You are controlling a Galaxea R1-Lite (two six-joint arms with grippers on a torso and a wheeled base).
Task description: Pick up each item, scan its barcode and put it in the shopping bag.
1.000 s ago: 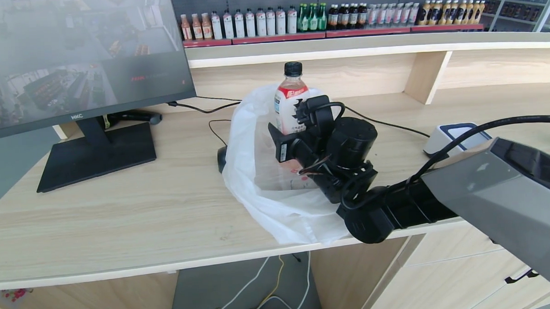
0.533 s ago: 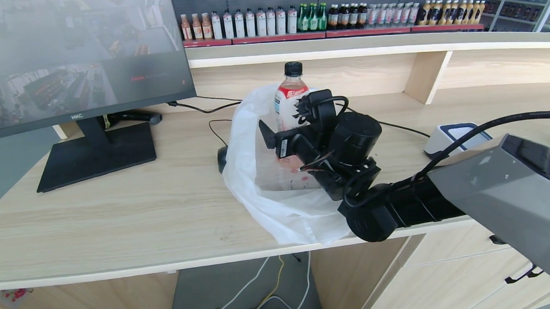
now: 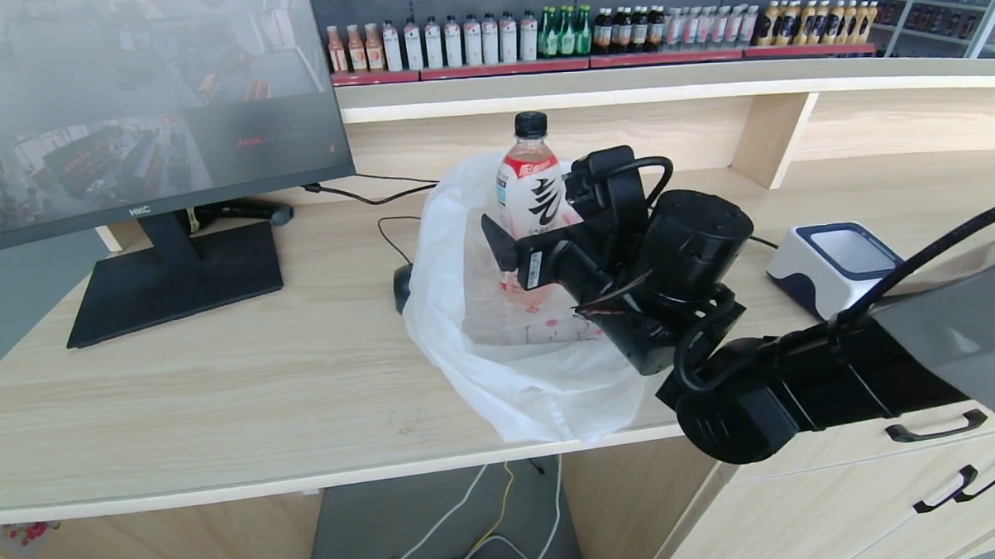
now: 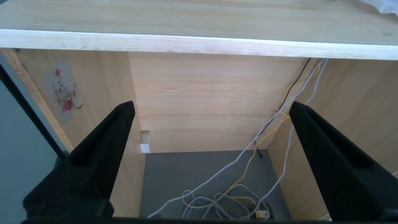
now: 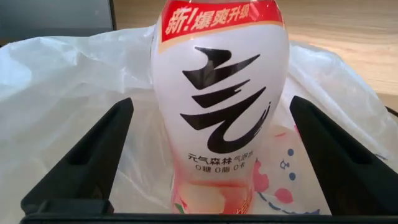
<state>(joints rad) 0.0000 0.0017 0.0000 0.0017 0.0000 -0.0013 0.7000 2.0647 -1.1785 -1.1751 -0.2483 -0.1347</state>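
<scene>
A pink-and-white drink bottle (image 3: 532, 191) with a black cap stands upright inside the white shopping bag (image 3: 501, 370) on the counter. My right gripper (image 3: 539, 228) is open around the bottle, and its fingers do not press on it. In the right wrist view the bottle (image 5: 221, 118) stands in line with the gap of that gripper (image 5: 211, 104), with the bag (image 5: 68, 106) behind it. My left gripper (image 4: 211, 109) hangs open with nothing in it, below the counter's front edge (image 4: 186, 42).
A white-and-blue barcode scanner (image 3: 832, 268) sits on the counter right of the bag. A monitor (image 3: 127, 102) on a black stand is at the left, with a black handheld device (image 3: 234, 210) behind it. Cables (image 4: 249, 168) hang under the counter. Shelves of bottles (image 3: 605, 29) line the back.
My right gripper opened around the bottle and drew back to the right and up. The bottle stays upright in the bag.
</scene>
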